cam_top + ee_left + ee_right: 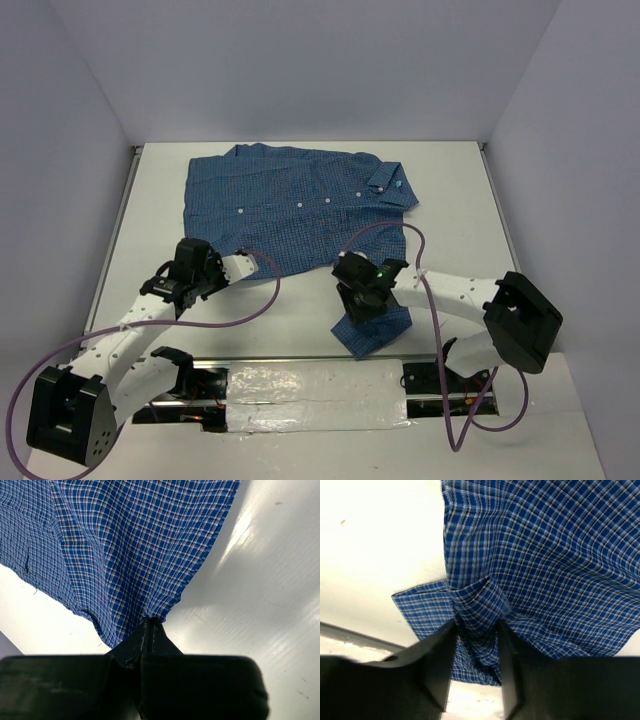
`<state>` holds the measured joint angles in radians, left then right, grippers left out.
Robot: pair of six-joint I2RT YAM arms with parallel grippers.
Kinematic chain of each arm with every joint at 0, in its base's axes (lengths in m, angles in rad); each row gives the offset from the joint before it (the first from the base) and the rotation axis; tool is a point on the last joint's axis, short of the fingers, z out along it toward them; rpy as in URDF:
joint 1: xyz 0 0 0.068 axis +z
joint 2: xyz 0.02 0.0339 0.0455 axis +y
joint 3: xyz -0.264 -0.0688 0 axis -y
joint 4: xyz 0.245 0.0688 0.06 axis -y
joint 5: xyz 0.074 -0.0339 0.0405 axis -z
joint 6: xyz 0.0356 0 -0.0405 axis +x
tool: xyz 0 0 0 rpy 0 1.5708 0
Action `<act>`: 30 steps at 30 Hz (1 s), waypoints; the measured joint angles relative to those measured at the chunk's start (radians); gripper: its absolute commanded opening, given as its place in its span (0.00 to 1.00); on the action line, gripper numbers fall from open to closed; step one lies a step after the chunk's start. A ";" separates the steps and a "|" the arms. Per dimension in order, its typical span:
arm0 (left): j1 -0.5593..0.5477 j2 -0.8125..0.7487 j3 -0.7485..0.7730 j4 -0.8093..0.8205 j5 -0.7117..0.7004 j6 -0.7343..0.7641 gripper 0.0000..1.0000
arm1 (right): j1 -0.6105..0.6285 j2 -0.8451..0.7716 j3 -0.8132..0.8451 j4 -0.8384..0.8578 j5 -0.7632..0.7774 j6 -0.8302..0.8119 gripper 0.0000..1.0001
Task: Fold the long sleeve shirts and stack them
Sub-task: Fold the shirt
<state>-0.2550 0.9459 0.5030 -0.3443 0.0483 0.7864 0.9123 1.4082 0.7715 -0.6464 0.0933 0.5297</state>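
A blue finely checked cloth button-up shirt point(290, 205) lay spread on the white worktop point(450, 200), towards its far side, with the collar point(392, 185) at the right end and a row of small white buttons point(300, 205) running across the middle. One long sleeve trailed towards the near edge, and its cuffed end point(372, 332) lay flat just below the right arm's wrist.

The left gripper point(262, 260) was at the shirt's near hem, left of centre. In the left wrist view its jaws were pressed together on a small pinch of that hem, and the cloth fanned out from the pinch in tight gathers.

The right gripper point(368, 305) hung over the trailing sleeve. In the right wrist view its jaws stood apart at a moderate width, and a puckered ridge of the checked cloth rose between the two dark fingers point(440, 665) (whether they were pressing on it at all, I could not tell). A flat corner of the sleeve poked out to the left of them onto the bare worktop.
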 measured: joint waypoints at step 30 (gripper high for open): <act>0.000 -0.018 -0.019 0.006 -0.005 0.001 0.00 | 0.057 0.006 -0.052 0.043 -0.031 0.053 0.00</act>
<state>-0.2550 0.9279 0.4839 -0.3382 0.0429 0.7872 0.9691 1.4147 0.7197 -0.6029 0.0624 0.5823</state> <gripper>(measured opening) 0.026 0.131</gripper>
